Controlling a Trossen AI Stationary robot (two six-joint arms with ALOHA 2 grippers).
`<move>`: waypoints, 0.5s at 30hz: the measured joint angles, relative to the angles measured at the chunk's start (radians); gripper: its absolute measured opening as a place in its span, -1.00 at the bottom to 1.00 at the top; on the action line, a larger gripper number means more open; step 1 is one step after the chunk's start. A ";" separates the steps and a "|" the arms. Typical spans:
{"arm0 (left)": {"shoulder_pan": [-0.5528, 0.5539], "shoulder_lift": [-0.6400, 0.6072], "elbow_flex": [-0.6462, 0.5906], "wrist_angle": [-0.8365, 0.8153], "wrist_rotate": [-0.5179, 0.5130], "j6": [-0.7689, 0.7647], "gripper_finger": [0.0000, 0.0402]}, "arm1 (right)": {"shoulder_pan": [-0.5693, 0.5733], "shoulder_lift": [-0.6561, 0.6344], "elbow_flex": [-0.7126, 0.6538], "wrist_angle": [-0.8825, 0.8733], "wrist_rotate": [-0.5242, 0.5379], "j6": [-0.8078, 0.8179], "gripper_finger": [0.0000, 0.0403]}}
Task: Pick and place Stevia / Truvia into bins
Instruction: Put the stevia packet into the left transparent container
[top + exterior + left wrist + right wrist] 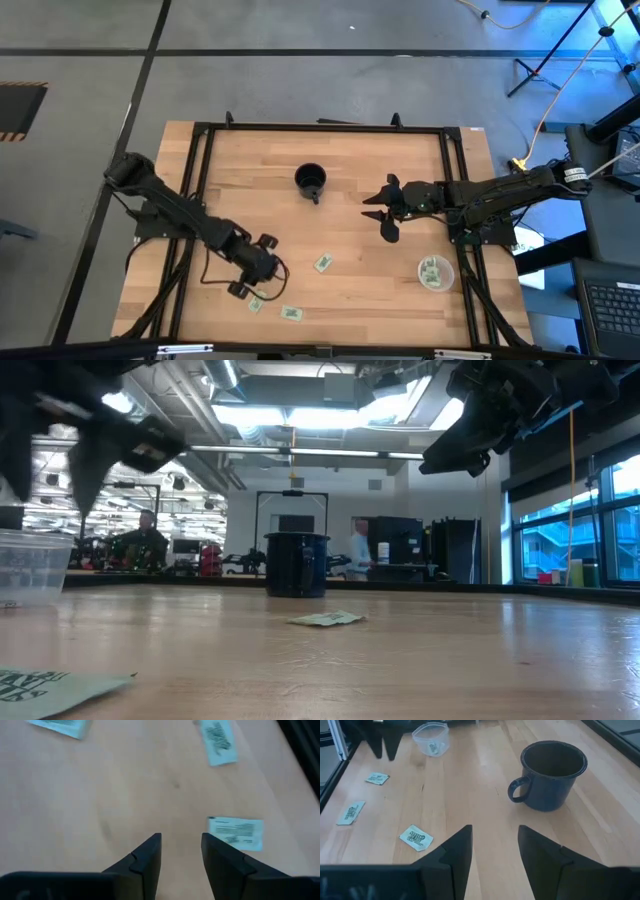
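In the high view, 1 clear bin (435, 272) stands at the lower right of the frame on the desk (330, 210) and already holds several sachets, so part of the job looks done. A 2nd clear bin (431, 739) shows at the upper left of the right wrist view with at least 1 sachet inside; from above it sits under the left arm's wrist at the lower left and is hard to make out.

3 sachets lie loose on the wood in the high view: 1 near the lower middle (322, 263), 1 at the lower left (256, 304) just beside the left end effector, and 1 a little right of that (291, 314). By my judgement these 3 are what is left to bin.

The left end effector (181, 851) hangs low over the lower left of the desk with its fingers parted by a narrow gap and nothing between them. A sachet (235, 833) lies flat just beside 1 fingertip, so the next pick is probably that one.

The right end effector (385, 210) waits raised over the middle right of the high frame, jaws moderately apart and holding nothing, near the black mug (311, 181), which is not a bin.
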State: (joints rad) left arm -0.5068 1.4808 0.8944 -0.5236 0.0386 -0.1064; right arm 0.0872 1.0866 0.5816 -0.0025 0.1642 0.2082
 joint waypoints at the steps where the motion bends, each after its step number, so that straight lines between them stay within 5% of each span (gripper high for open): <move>1: -0.011 0.016 0.000 0.011 0.010 -0.011 -0.34 | 0.000 0.000 0.000 0.000 0.000 0.001 -0.19; 15: -0.111 0.142 0.000 0.110 0.069 -0.029 -0.35 | 0.000 0.000 0.000 -0.003 0.001 0.070 -0.19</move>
State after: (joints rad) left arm -0.6176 1.6223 0.8944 -0.4132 0.1076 -0.1358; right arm 0.0872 1.0866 0.5816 -0.0051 0.1650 0.2782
